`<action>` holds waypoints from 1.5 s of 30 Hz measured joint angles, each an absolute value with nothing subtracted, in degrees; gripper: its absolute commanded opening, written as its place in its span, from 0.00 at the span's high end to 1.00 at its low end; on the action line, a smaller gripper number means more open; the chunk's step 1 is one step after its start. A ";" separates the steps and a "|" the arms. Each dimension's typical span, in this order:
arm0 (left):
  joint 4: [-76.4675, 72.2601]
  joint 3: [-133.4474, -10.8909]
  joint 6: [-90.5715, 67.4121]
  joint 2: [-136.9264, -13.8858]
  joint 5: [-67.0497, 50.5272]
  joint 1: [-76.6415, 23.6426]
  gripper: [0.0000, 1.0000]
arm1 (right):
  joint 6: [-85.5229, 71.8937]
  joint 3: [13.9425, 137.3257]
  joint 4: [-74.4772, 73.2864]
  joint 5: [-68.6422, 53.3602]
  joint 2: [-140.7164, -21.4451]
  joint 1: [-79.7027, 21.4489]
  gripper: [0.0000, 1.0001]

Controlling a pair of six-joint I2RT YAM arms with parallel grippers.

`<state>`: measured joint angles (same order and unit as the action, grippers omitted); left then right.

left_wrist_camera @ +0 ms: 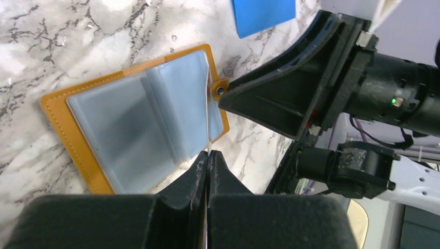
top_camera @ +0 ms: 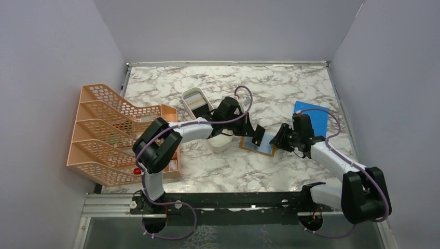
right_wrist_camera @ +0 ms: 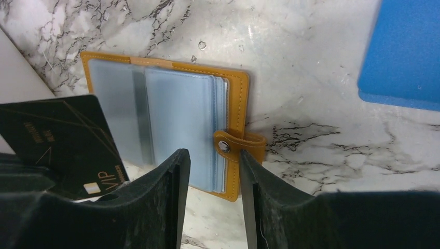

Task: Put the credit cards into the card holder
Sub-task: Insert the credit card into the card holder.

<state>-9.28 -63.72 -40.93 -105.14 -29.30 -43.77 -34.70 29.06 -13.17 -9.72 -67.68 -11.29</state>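
The orange-tan card holder (top_camera: 259, 146) lies open on the marble, its grey clear pockets facing up; it also shows in the left wrist view (left_wrist_camera: 129, 122) and the right wrist view (right_wrist_camera: 171, 109). My left gripper (top_camera: 252, 133) (left_wrist_camera: 208, 153) is shut on a black credit card (top_camera: 258, 136), seen edge-on (left_wrist_camera: 208, 111) over the pockets and face-on with "VIP" print (right_wrist_camera: 62, 137). My right gripper (top_camera: 278, 140) (right_wrist_camera: 211, 155) is open and empty, low at the holder's snap-strap edge (right_wrist_camera: 224, 146). One of its fingertips (left_wrist_camera: 233, 96) sits at the strap.
A long white tray (top_camera: 220, 144) lies left of the holder under my left arm, with pale flat items in its far end (top_camera: 194, 98). A bright blue sheet (top_camera: 314, 116) lies at the right. A peach mesh rack (top_camera: 111, 132) stands at the left.
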 measured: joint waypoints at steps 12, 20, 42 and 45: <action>-3.46 -67.11 -36.69 -108.18 -25.65 -43.48 1.00 | -34.68 28.97 -11.05 -8.45 -71.00 -11.29 0.59; -4.32 -67.09 -37.71 -109.69 -25.50 -43.51 1.00 | -34.65 28.95 -9.91 -8.43 -71.42 -11.29 0.59; -8.05 -64.36 -43.38 -111.79 -25.12 -43.70 1.00 | -34.46 28.95 -9.93 -8.43 -71.31 -11.29 0.58; -8.14 -64.36 -43.83 -111.98 -25.04 -44.01 1.00 | -34.46 28.97 -9.93 -8.40 -71.31 -11.29 0.58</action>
<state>-8.14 -64.36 -43.83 -111.98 -25.04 -44.01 -34.46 28.97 -9.93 -8.40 -71.31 -11.29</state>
